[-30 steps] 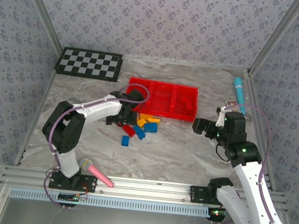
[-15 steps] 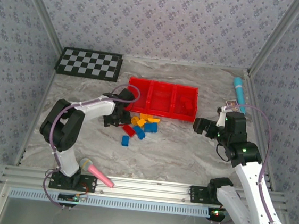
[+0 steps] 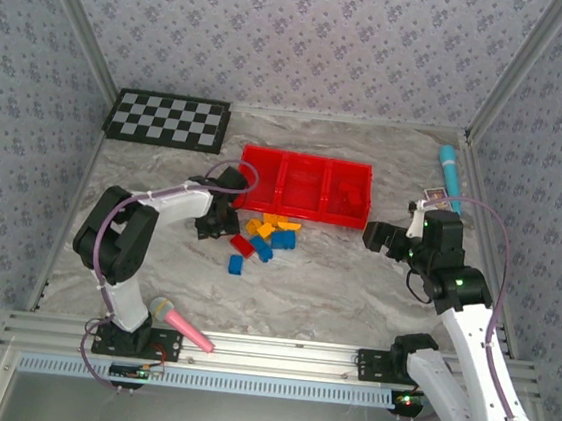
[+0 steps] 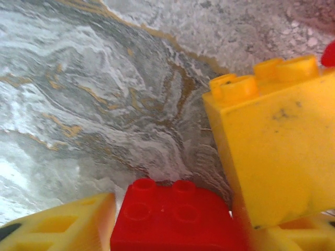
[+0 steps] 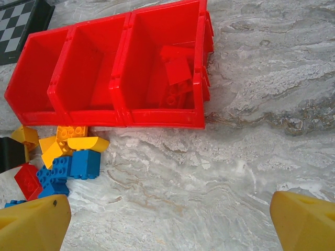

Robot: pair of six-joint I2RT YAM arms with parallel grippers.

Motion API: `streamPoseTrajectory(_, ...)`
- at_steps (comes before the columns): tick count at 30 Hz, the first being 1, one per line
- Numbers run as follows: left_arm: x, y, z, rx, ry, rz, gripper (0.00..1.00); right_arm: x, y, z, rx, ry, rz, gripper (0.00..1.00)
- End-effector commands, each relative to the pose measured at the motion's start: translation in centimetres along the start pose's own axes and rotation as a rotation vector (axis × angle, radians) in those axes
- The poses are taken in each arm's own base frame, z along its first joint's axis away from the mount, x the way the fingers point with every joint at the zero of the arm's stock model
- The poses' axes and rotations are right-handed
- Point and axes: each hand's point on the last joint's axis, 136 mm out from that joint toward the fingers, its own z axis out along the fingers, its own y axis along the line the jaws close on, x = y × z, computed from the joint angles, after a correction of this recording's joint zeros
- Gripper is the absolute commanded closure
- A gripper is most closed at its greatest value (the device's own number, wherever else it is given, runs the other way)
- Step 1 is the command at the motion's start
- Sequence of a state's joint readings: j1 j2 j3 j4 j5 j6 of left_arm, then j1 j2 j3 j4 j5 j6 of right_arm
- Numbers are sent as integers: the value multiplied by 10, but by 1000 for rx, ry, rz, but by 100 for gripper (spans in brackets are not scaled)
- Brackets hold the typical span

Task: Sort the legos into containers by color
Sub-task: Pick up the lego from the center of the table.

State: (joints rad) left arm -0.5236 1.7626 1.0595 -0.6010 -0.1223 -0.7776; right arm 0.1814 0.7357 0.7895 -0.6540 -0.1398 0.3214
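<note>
Left gripper [image 3: 215,226] low in legos [image 3: 263,239] pile on table [image 3: 333,286], off tray [image 5: 162,119] front-left corner. Fingers [image 4: 63,222] flank red lego [image 4: 175,219], yellow lego [image 4: 277,151] beside it. Clamped or not: cannot tell. Right gripper [image 3: 374,236] spread wide, empty, off tray front-right corner. Red legos [image 5: 175,73] in tray right-end compartment.

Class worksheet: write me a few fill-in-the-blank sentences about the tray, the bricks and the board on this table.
The red tray has ___ compartments. The bricks already inside it are all ___. The checkered board lies to the tray's ___ side.
Missing words: three; red; left.
</note>
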Motion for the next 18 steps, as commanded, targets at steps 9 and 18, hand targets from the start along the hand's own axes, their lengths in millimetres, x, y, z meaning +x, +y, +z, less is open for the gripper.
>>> streamPoseTrajectory(9,2,-11,-18,97,-16,33,51,-1,-5,-2,20,-13,-6,0)
streamPoseTrajectory(18,-9,-36,-94,246,-169,86,50,-5,-4,-4,16,-24,2,0)
